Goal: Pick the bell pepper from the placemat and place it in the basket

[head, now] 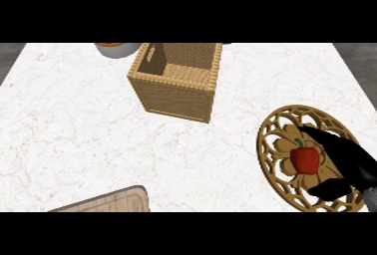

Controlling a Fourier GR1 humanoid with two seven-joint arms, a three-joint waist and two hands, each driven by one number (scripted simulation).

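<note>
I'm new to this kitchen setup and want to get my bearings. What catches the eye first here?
The red bell pepper stands out most, lying on a round openwork placemat at the right, with the black right hand open around it. Next comes the tall wicker basket at top centre.

One head view looks steeply down onto the counter (88, 139).
</note>
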